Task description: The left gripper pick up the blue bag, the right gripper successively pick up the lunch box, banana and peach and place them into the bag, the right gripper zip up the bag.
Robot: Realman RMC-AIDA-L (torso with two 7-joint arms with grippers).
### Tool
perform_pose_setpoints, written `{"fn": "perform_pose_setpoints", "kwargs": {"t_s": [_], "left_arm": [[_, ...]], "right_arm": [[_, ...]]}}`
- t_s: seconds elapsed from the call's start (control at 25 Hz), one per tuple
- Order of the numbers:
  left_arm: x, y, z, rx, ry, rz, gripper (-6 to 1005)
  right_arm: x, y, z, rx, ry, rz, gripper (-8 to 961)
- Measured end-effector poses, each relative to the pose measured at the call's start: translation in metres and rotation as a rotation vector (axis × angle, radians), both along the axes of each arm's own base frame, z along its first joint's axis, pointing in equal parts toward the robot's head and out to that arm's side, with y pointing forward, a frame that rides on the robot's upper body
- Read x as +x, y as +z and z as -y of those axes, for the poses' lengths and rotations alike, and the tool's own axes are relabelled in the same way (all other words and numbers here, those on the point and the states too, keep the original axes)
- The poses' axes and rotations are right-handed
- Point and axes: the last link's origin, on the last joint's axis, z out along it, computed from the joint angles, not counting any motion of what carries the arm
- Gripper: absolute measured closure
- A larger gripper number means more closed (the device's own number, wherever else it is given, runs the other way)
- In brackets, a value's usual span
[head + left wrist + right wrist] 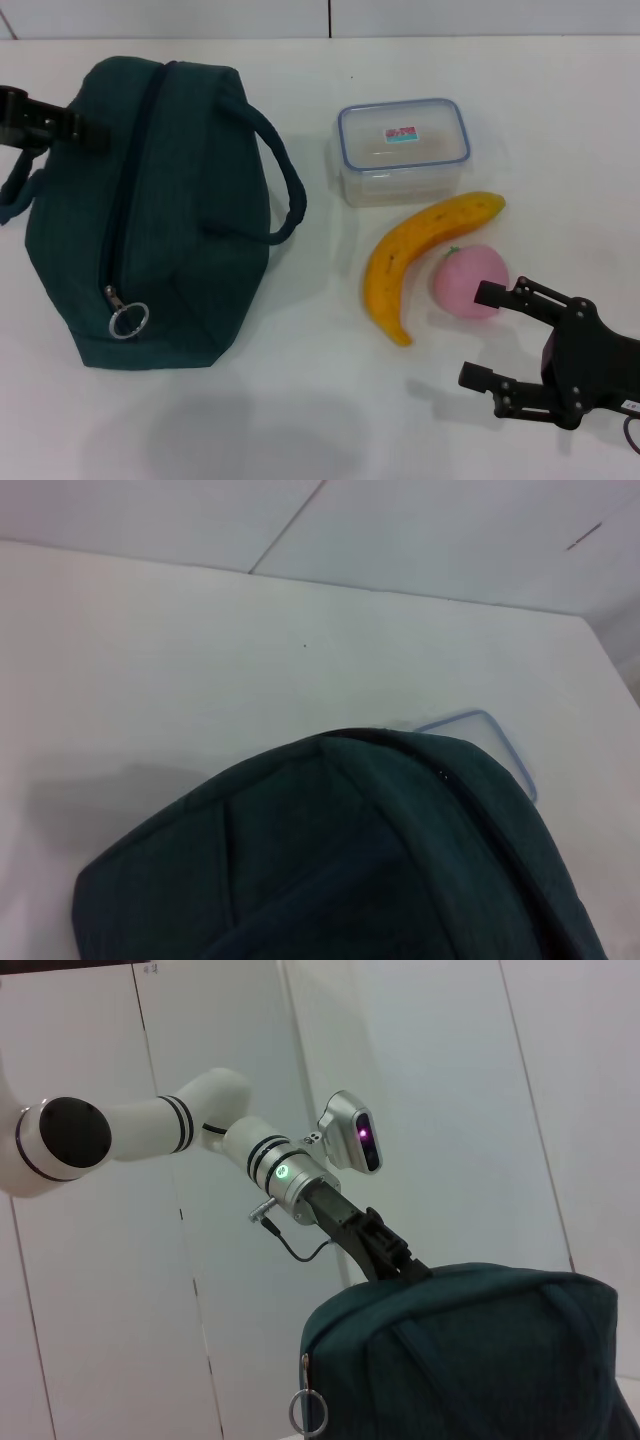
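Blue bag [150, 210] zipped, left gripper [60, 122] at its end, finger state unclear; lunch box [403, 150], banana [420, 260], peach [468, 282] outside, right gripper [482, 335] fingers spread

Looks like a robot lab or test room, not a home. Plain white table [300, 420] with only staged props: blue bag [150, 210], and beside it lunch box [403, 150], banana [415, 262], peach [468, 282]. Behind the bag, bare white panelled walls [440, 1090] and a white robot arm [150, 1125] with a glowing green status light.
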Motion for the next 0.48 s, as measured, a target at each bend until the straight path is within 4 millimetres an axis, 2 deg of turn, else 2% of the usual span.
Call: {"fn": "perform_pose_setpoints", "kwargs": {"t_s": [0.32,0.48], "left_arm": [[0.0005,-0.0013,0.001,0.004,-0.042,0.005,419],[0.0021,-0.0045,0.0004,-0.01,-0.046,0.003,607]], "right_arm": [[0.0011,0.0002,0.0016,0.002,-0.011,-0.008,83],[0.0021,0.0011,0.0018,0.011,-0.027,-0.018,83]]}}
